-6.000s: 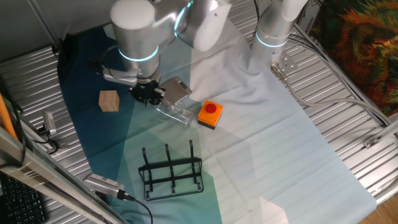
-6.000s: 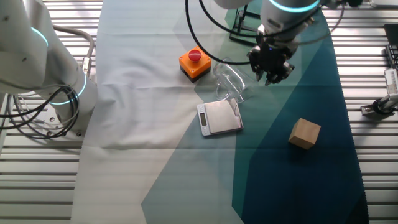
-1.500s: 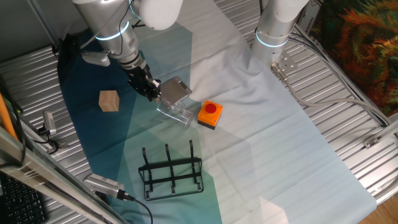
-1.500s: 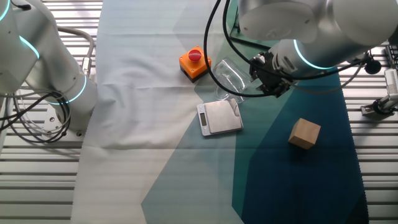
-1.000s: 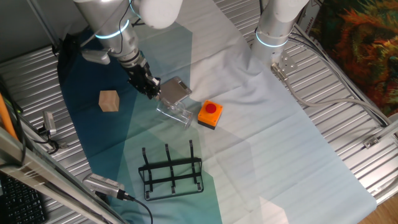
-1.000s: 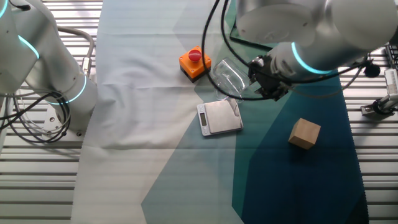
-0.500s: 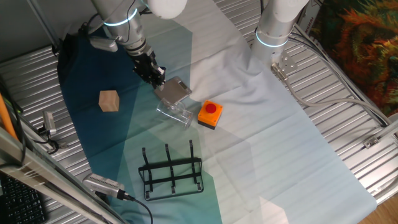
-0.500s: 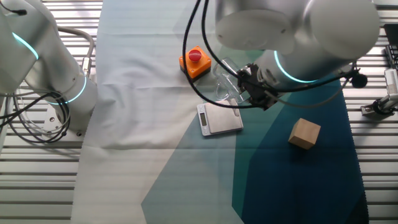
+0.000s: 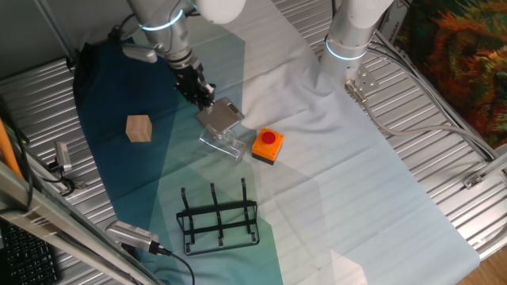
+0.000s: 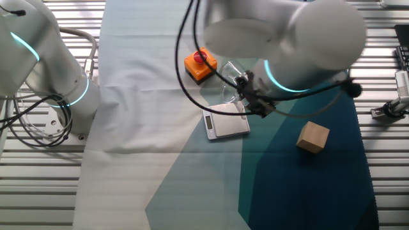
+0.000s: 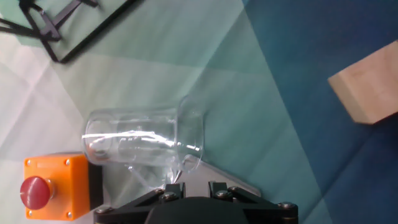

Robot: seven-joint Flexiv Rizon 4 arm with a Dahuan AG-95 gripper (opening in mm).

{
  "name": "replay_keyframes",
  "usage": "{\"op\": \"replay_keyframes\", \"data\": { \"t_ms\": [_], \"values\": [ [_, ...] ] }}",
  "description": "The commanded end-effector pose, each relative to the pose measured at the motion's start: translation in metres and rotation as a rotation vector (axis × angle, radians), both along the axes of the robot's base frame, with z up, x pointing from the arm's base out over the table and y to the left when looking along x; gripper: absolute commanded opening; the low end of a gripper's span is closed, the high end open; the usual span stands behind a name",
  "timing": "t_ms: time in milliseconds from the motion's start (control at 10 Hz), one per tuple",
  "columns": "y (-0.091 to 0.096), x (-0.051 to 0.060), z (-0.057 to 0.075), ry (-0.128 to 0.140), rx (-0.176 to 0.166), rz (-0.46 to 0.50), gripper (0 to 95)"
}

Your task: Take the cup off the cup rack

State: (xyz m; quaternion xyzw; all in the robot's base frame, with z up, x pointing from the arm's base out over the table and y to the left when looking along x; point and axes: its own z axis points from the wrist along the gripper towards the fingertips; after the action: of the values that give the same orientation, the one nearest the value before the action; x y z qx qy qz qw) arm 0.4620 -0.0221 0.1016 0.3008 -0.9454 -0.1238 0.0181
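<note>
The end effector (image 9: 204, 96) is hanging low over the cloth-covered counter (image 9: 356, 182), tilted toward the grey metal plate (image 9: 221, 115). Its fingers are showing in the hand view: both black fingertips are at the bottom edge, a small gap between them, and nothing is seen in its hold.

The cup (image 11: 140, 143), a clear glass one, is lying on its side on the cloth just ahead of the end effector, off the cup rack (image 9: 218, 218). In the hand view its open mouth is facing right and its other end is lying beside the orange button box (image 11: 56, 183) with the red button. In one fixed view the cup (image 9: 220, 142) is lying on the side of the plate away from the end effector, between the plate and the button box (image 9: 268, 146).

The black wire cup rack is standing well apart from the end effector, beyond the cup, its upright prongs bare. The tan wooden cube (image 9: 139, 127) is sitting off to one side of the end effector on the dark blue part of the cloth.
</note>
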Motion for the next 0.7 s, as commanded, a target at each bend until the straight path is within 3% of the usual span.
{"op": "replay_keyframes", "data": {
  "t_ms": [100, 400, 700],
  "values": [
    [-0.004, -0.019, -0.004, -0.016, -0.015, -0.024, 19.0],
    [-0.009, -0.049, -0.001, -0.026, -0.027, -0.051, 19.0],
    [-0.009, -0.061, 0.015, -0.047, -0.022, -0.074, 19.0]
  ]
}}
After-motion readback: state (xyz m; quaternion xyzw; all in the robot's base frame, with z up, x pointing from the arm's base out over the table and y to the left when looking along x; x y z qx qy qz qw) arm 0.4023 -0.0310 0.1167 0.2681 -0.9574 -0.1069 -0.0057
